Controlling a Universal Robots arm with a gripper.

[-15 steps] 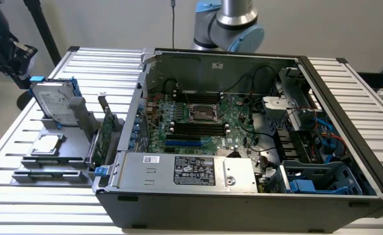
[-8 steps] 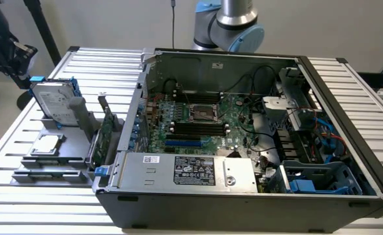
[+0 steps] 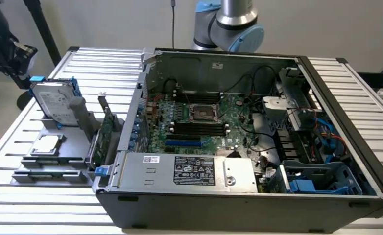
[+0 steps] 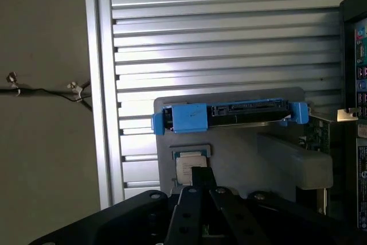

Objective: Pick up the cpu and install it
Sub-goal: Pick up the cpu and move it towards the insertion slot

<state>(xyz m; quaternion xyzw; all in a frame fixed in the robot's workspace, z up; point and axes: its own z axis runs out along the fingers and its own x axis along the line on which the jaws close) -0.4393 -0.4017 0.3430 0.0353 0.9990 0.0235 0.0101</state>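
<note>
Silver-grey cpu [image 3: 47, 144] is seen lying flat on a grey rack [image 3: 76, 142], at the exterior view's left of the open case [image 3: 244, 208]. A drive [image 3: 53, 100] is propped behind it on the same rack. The arm [image 3: 234, 19] is noted beyond the case.

Wrist view: the pincer [image 4: 200, 177] is closed, with nothing held. The cpu [image 4: 184, 163] is found just ahead of its tips and partly covered by them. The drive [image 4: 229, 113] is set farther ahead.

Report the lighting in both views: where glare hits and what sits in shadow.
Exterior view: even light; the table glares pale on its slats, while the computer case is dimmer inside. Wrist view: a bright glare band crosses the slats; the gripper is a dark silhouette in front of the cpu.
</note>
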